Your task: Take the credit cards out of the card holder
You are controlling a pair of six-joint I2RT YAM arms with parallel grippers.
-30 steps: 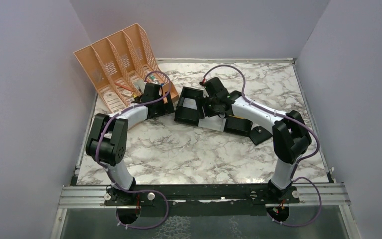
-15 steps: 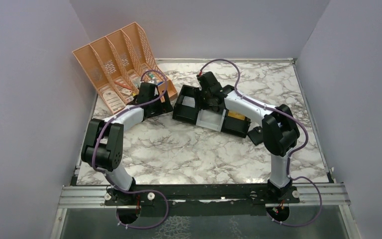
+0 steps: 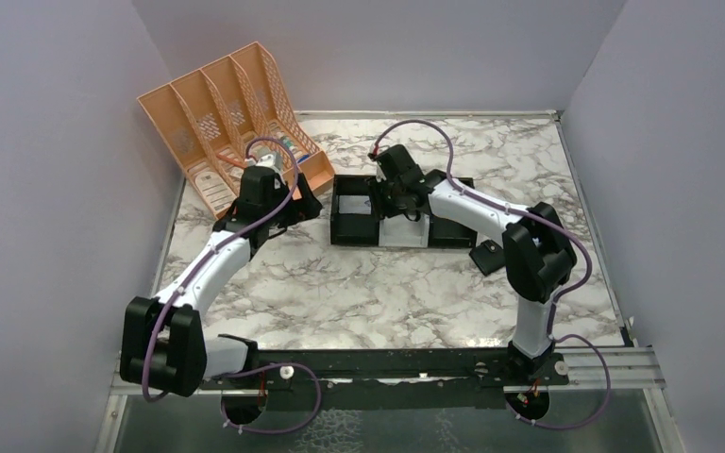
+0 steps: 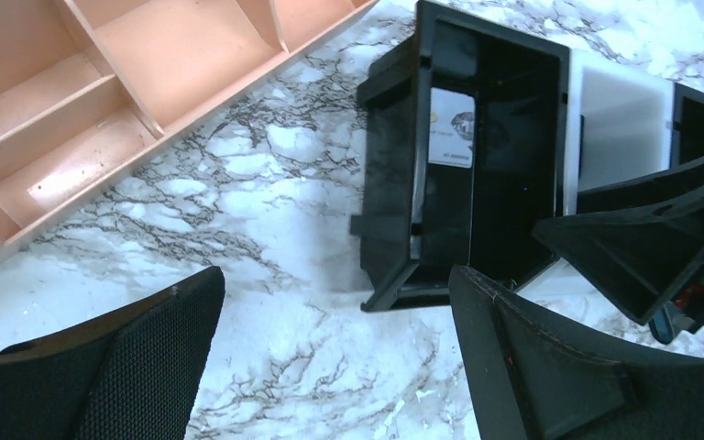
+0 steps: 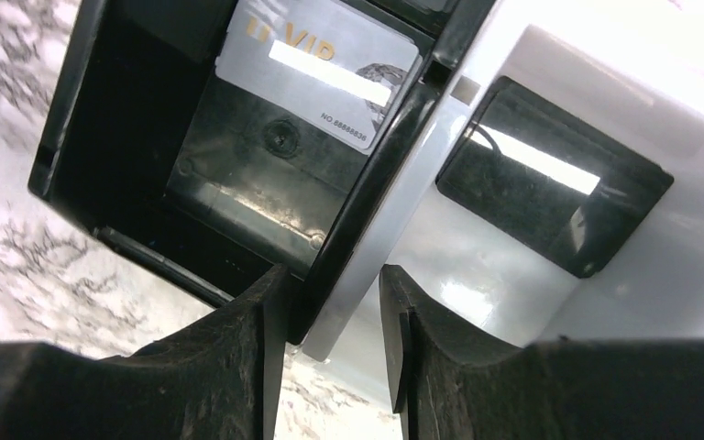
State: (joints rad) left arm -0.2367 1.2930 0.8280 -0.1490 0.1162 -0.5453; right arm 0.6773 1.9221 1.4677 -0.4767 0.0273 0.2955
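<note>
The card holder (image 3: 492,256), a small black folded wallet, lies on the marble right of the tray, beside the right arm. A grey credit card (image 5: 321,69) printed "VIP" lies in the left black compartment of the black-and-white tray (image 3: 354,236). A dark glossy credit card (image 5: 550,197) lies in the white middle compartment. My right gripper (image 5: 335,284) straddles the wall (image 5: 376,183) between those two compartments; its left finger touches the wall and a gap shows at its right finger. My left gripper (image 4: 335,280) hangs open over bare marble just left of the tray (image 4: 385,183).
An orange slotted file rack (image 3: 227,123) stands at the back left, close behind the left gripper (image 3: 295,203). Purple walls enclose the table on three sides. The right arm's forearm lies over the tray's right compartment.
The tray has swung from slanted to square with the table. The right gripper's jaws have narrowed around the tray wall. The left arm has stretched out, its elbow dropping toward the near edge.
</note>
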